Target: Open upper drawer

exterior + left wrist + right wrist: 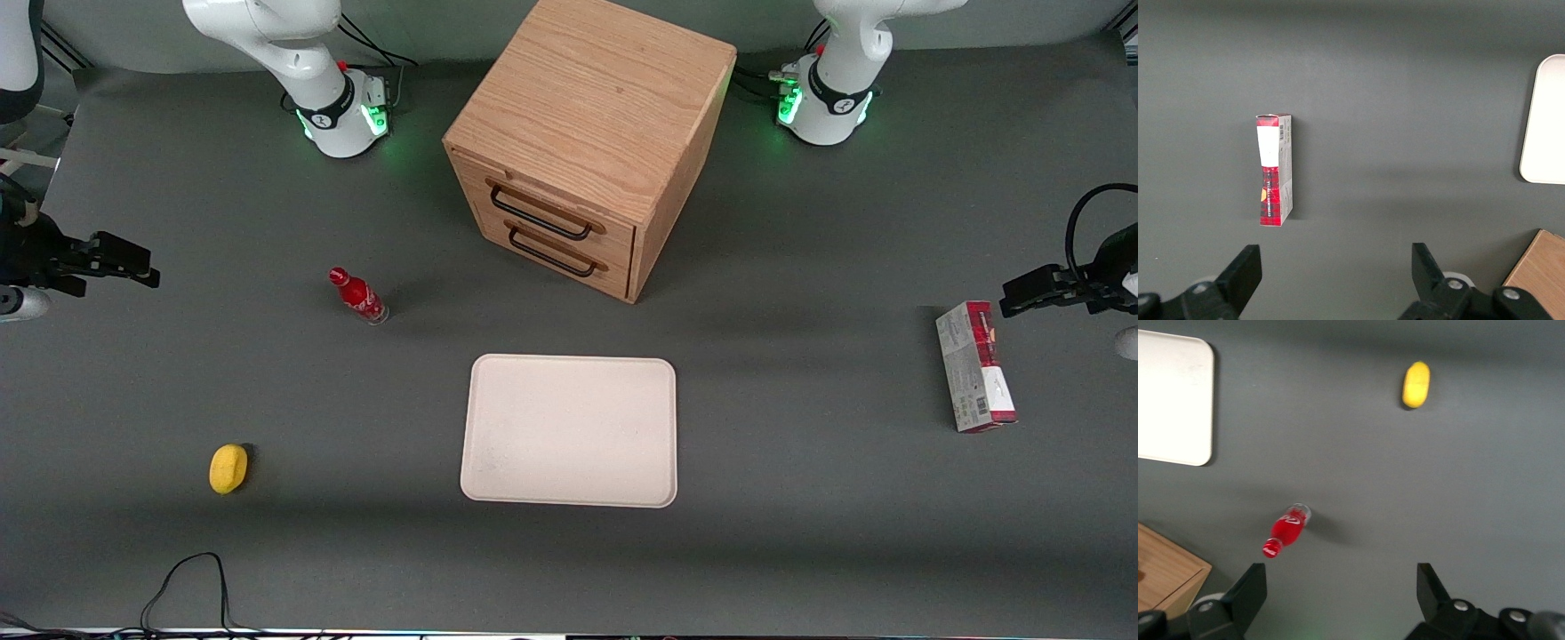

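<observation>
Front view first: the light oak cabinet (591, 133) stands on the grey table (800, 533), between the two arm bases and turned at an angle. Its upper drawer (556, 204) looks pushed fully in, front flush with the cabinet face, and the long black handle (540, 213) runs across it. Just under it sits the lower drawer (560, 253) with a handle of its own, also closed. Nearer the camera than the cabinet lies a cream tray (569, 431), flat and bare. A red bottle (357, 296) stands upright beside the cabinet, toward the working arm's end of the table, and a yellow sponge (228, 468) lies nearer the camera than the bottle. A red and white carton (974, 366) lies flat toward the parked arm's end. The gripper (124, 262) hangs at the working arm's edge of the table, well apart from the cabinet and touching nothing.

Left wrist view: the carton (1274, 170) lies on the table, with a corner of the tray (1545, 120) and a corner of the cabinet (1541, 267) at the edge.

Right wrist view: the gripper (1341, 587) has its fingers (1251, 590) spread wide with nothing between them, above bare table. Below are the bottle (1288, 529), the sponge (1416, 384), part of the tray (1175, 400) and a corner of the cabinet (1165, 570).
</observation>
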You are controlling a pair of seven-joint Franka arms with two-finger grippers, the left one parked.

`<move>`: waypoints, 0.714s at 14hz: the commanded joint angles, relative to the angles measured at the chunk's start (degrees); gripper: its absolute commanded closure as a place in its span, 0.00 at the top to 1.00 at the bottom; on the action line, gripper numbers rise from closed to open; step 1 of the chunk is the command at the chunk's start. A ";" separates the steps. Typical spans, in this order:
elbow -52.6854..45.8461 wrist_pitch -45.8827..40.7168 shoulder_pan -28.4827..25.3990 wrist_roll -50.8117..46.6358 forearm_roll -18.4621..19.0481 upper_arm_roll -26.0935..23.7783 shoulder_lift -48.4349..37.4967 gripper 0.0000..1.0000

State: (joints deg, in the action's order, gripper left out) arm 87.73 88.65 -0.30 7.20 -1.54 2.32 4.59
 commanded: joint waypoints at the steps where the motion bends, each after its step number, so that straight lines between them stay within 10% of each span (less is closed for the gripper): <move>1: -1.51 -1.11 -3.38 -0.87 -1.62 0.14 1.55 1.00; 10: -5.03 -0.50 -24.55 -0.79 -3.03 0.14 7.35 1.00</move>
State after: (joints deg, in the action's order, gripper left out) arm 84.95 88.73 -20.64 7.10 -3.01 1.71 9.71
